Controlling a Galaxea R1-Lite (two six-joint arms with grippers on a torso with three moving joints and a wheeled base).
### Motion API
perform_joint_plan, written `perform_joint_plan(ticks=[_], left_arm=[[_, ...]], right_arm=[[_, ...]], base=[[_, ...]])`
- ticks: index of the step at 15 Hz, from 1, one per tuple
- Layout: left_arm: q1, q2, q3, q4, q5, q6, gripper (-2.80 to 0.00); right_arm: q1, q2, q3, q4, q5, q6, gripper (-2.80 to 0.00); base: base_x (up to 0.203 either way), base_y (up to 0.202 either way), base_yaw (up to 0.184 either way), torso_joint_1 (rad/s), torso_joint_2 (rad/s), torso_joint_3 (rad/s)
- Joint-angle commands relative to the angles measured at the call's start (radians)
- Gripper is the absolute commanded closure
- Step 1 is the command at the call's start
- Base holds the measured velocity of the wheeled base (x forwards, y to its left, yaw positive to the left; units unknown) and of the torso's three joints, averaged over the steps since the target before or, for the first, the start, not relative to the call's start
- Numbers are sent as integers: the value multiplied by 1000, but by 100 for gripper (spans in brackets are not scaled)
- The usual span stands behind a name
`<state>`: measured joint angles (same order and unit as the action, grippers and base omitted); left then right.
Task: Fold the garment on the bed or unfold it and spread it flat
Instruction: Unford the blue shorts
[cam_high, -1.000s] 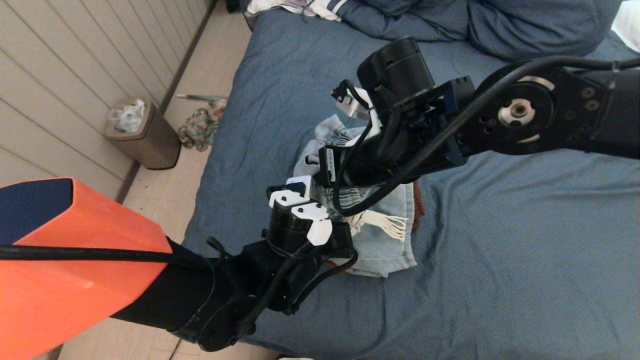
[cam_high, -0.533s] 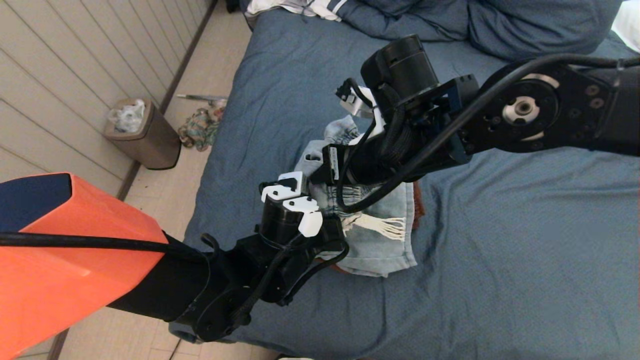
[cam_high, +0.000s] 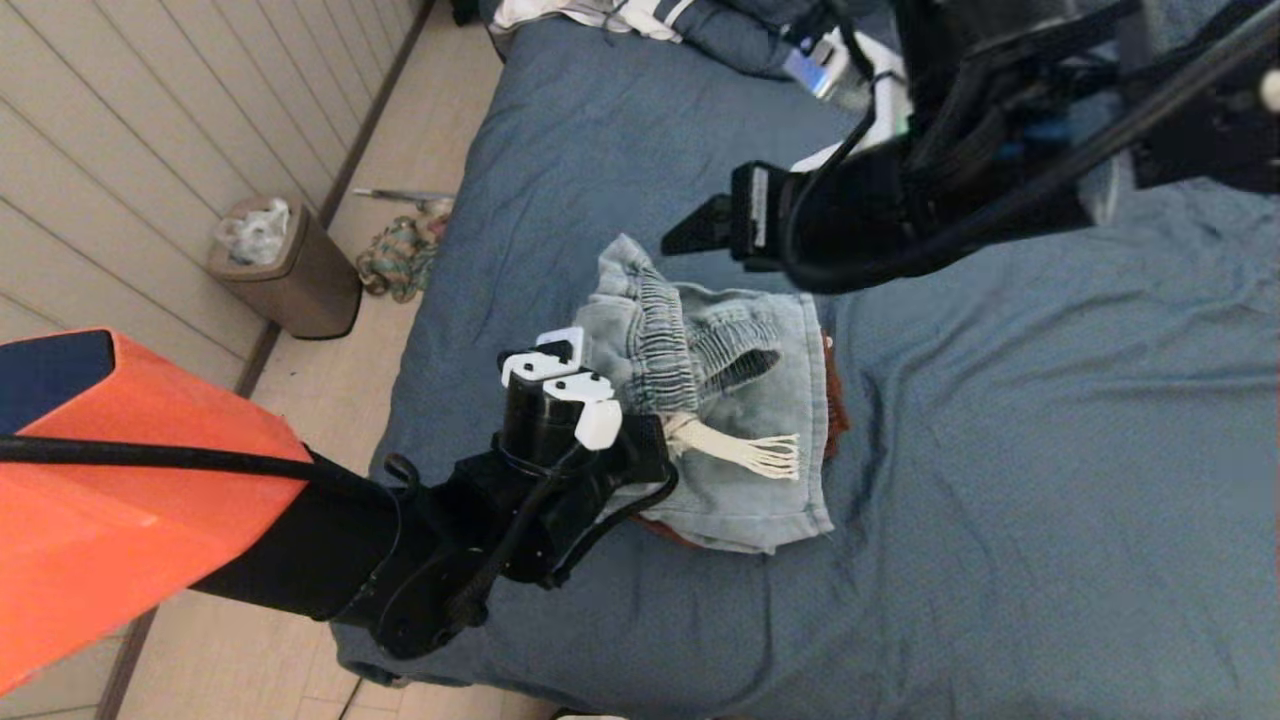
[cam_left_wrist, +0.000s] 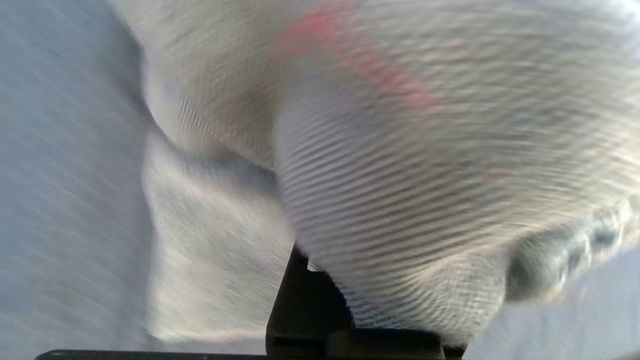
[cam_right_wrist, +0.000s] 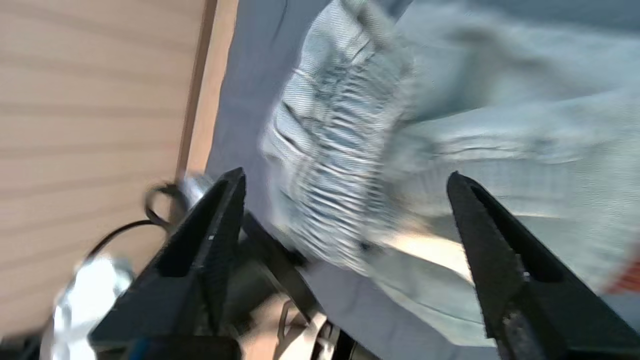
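A pale panelled wall (cam_high: 150, 130) and a strip of light wooden floor (cam_high: 330, 390) run along one side of the bed (cam_high: 1000, 520), whose wrinkled slate-blue cover fills most of the head view. Bunched blue pillows (cam_high: 740, 35) sit at the bed's far end, with a white and dark striped cloth (cam_high: 600, 15) just beside them. On the floor beside the bed stand a brown waste bin (cam_high: 290, 270) lined with a plastic bag and, next to it, a small heap of patterned fabric (cam_high: 400, 260).

The garment (cam_high: 740, 480), a pair of light denim shorts with a gathered elastic waistband (cam_high: 665, 345) and a frayed white fringe (cam_high: 750, 452), lies folded on the bed near the edge that faces the floor. A rust-red cloth (cam_high: 832, 400) peeks out from beneath its far side.

The left gripper (cam_left_wrist: 310, 300) is at the garment's floor-side edge, its fingers pinched together on the denim; its wrist view is filled with the pale fabric pressed close against it. The right gripper (cam_right_wrist: 345, 225) hangs above the bed beyond the garment's waistband, clear of the cloth, its two black fingers (cam_right_wrist: 215, 225) spread wide with nothing between them.
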<state>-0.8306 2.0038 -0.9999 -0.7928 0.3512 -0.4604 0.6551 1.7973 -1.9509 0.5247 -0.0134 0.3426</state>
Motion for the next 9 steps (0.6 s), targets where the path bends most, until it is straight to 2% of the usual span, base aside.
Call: perform_joint_plan(ticks=[1,3,5,9], left_arm=[[60,-38,-19,-1,0,-2,0],[130,-89,-40,23,-14,4,0],[202,-132,-60,65,-57,2,0],[247,-133,-14,66,-74,-16,0]], right_arm=[[-49,-92,35,12,2,9,-280],[-78,-134,117,14,3,22,-280],[-87,-168,218,9,4,26,-280],[-88,-168,324,8,4,26,-280]], base=[[0,0,0,0,0,0],[0,0,0,0,0,0],[0,0,0,0,0,0],[0,0,0,0,0,0]])
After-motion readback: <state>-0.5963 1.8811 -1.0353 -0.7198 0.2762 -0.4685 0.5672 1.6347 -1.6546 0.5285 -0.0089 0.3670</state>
